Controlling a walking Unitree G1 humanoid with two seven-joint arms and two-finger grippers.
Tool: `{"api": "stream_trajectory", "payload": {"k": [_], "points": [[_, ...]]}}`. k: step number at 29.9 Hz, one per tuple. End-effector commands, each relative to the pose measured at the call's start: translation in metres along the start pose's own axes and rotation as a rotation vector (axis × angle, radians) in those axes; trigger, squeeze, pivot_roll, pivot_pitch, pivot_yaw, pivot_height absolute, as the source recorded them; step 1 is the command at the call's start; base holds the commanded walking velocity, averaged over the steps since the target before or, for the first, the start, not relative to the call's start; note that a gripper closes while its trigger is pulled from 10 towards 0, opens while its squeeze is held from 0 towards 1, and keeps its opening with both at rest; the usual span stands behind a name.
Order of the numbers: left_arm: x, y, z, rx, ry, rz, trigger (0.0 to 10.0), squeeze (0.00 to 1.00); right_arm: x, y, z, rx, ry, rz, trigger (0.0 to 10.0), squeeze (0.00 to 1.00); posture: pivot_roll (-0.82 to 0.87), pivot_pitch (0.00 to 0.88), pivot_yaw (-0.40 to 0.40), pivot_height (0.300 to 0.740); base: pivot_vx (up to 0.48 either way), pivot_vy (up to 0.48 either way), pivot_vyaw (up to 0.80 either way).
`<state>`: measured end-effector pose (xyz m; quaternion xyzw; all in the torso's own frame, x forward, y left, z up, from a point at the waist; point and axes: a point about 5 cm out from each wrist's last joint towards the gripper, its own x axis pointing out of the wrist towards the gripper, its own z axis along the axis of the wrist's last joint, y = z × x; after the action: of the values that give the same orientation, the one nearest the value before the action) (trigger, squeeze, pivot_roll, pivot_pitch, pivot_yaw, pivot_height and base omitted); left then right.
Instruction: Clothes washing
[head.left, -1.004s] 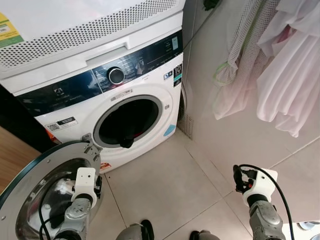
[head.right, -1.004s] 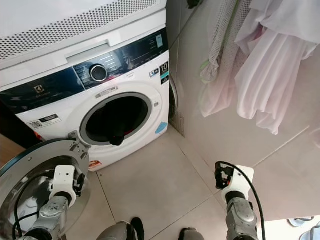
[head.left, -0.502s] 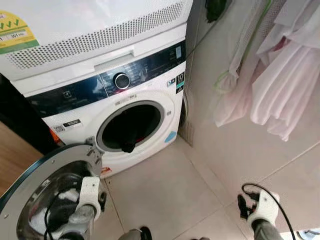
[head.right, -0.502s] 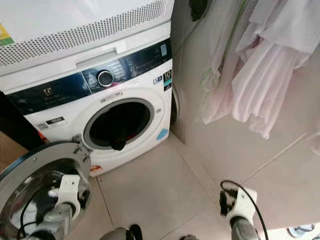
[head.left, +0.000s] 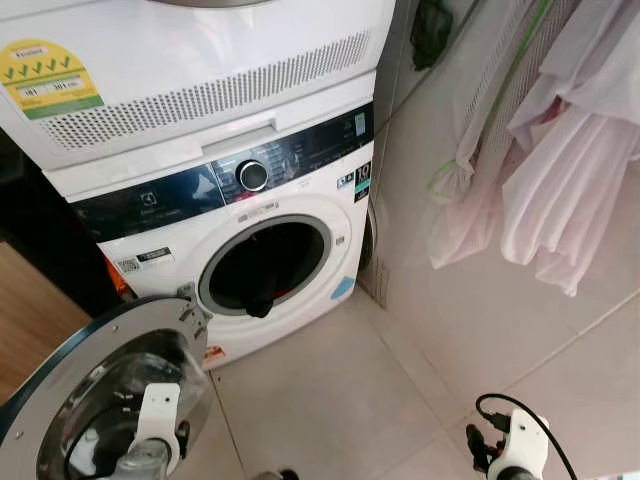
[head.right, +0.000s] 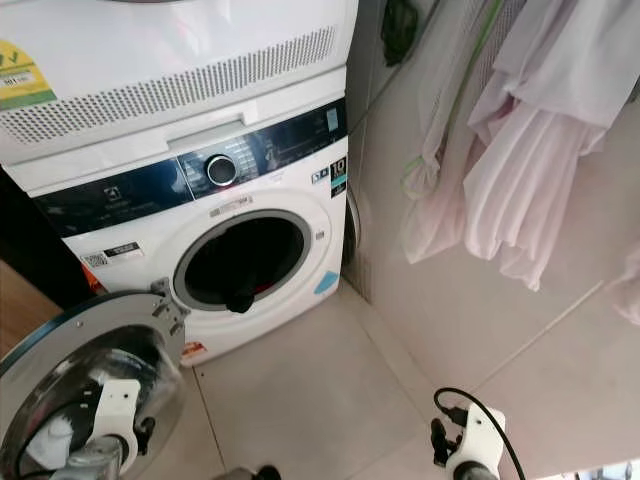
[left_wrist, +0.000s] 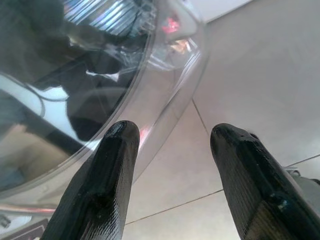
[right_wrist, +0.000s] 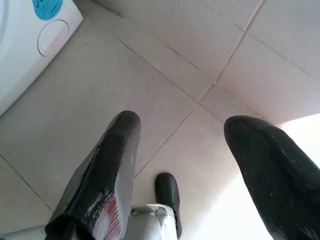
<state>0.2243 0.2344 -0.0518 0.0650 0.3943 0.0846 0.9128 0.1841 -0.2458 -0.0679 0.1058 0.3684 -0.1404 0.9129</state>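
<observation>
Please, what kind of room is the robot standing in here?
Most likely a home laundry corner. A front-loading washing machine stands with its round door swung open and a dark garment hanging at the drum mouth; a second appliance is stacked on top, and pale clothes hang against the tiled wall.

- The pale tiled floor (head.left: 330, 390) carried the scene, crossed by thin grout lines.
- A white washing machine (head.left: 300, 310) stood directly on it, against the wall, with another white appliance (head.left: 200, 70) stacked on top.
- The robot's black foot (right_wrist: 168, 196) rested on the tiles.
</observation>
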Motion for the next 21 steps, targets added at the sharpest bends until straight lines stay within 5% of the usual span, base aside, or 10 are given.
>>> {"api": "stream_trajectory", "payload": {"k": [1, 21], "points": [[-0.002, 0.000, -0.015, -0.004, 0.063, 0.013, 10.0, 0.00, -0.001, -0.003, -0.005, 0.015, 0.028, -0.014, 10.0, 0.00, 0.02, 0.013, 0.024, 0.740, 0.000, 0.000, 0.00], [-0.002, -0.009, -0.011, -0.026, 0.061, 0.013, 10.0, 0.00, 0.002, -0.001, 0.005, 0.047, 0.023, 0.000, 10.0, 0.00, 0.05, 0.000, -0.008, 0.740, 0.000, 0.000, 0.00]]}}
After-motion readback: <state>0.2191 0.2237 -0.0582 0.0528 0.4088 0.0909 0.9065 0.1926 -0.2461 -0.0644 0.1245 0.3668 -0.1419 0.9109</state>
